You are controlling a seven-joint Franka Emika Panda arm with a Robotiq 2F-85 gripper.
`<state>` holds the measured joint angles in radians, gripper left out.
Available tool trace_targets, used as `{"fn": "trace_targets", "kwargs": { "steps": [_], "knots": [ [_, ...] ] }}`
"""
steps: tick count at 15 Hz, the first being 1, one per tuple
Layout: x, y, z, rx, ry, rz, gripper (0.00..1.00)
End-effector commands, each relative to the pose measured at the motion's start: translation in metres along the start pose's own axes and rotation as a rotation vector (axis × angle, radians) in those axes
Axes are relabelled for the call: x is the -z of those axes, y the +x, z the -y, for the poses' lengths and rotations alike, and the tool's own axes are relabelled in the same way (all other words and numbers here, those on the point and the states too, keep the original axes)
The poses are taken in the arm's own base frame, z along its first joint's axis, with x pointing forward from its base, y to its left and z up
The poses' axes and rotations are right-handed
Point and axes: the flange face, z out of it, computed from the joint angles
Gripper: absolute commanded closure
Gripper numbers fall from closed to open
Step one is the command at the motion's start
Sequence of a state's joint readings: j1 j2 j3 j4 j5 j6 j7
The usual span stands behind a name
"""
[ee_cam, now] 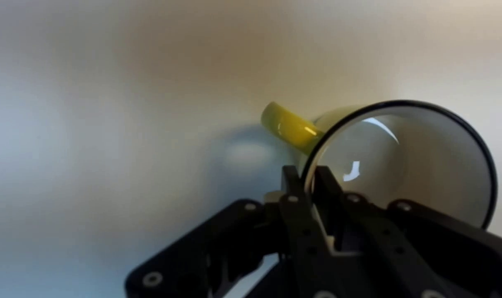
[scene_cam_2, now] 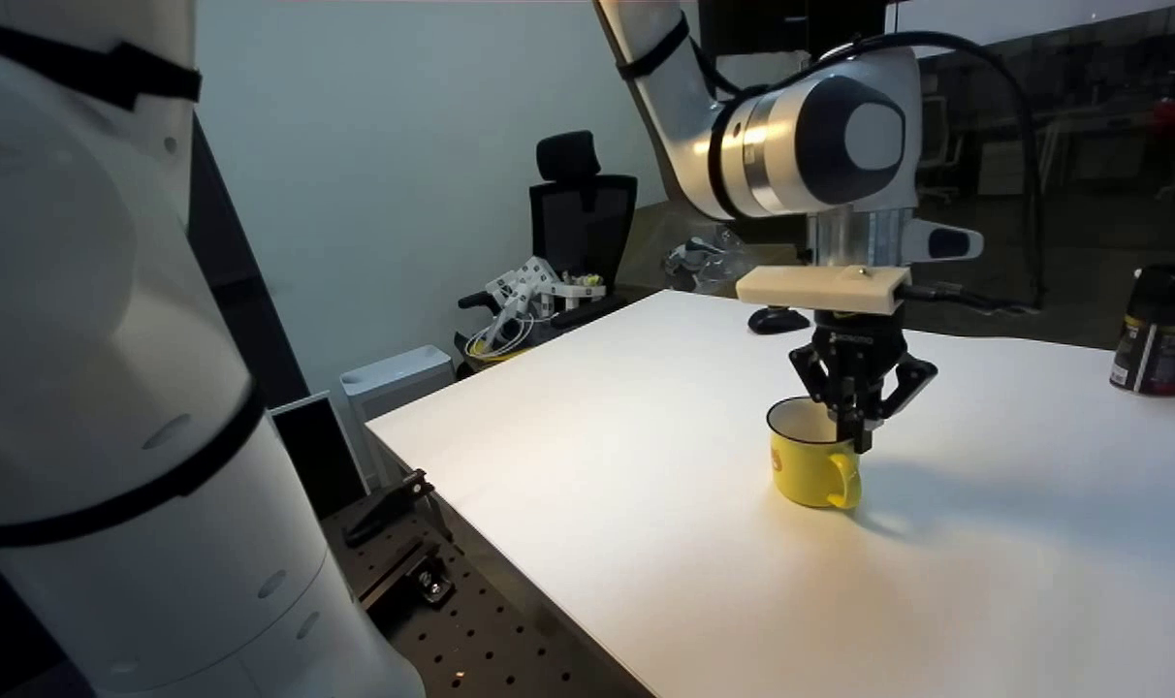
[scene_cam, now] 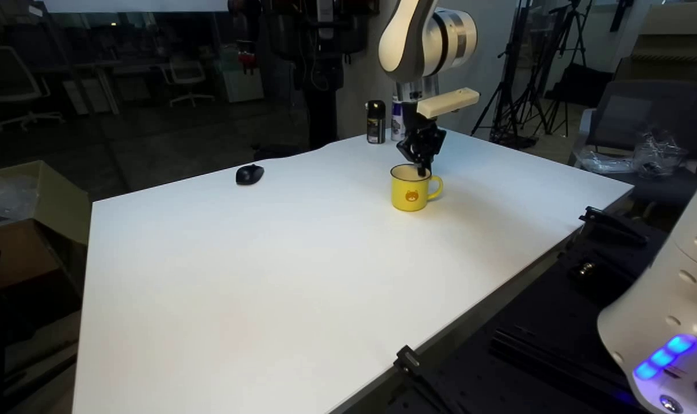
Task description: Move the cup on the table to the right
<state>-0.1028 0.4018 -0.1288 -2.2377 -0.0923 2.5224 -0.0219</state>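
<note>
The yellow cup [scene_cam: 403,196] stands upright on the white table [scene_cam: 239,287], and it also shows in an exterior view [scene_cam_2: 803,473]. My gripper [scene_cam_2: 853,441] points down at the cup's rim. In the wrist view, one finger is inside the cup [ee_cam: 437,161] and one is outside, and the gripper [ee_cam: 307,174] is shut on the wall near the handle. The gripper [scene_cam: 423,170] also shows in an exterior view. The cup's base touches the table.
A black mouse [scene_cam: 249,174] lies near the table's far edge. A dark can [scene_cam: 376,122] and a white and purple can [scene_cam: 397,121] stand at the back, behind the gripper. The dark can [scene_cam_2: 1159,332] is at the right in an exterior view. Black clamps [scene_cam: 613,224] sit along the table's edge.
</note>
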Motion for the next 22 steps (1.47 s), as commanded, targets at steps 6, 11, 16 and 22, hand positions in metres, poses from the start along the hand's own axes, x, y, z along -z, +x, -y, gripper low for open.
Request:
{"fn": "trace_targets", "kwargs": {
  "steps": [6,11,16,22],
  "knots": [
    [-0.001,0.003,-0.053,-0.262,-0.004,-0.091,0.96],
    [0.000,0.005,-0.056,-0.314,-0.007,-0.105,0.96],
    [0.004,0.004,-0.054,-0.308,-0.005,-0.099,0.60],
    [0.013,0.002,-0.048,-0.295,-0.013,-0.114,0.21]
  ]
}}
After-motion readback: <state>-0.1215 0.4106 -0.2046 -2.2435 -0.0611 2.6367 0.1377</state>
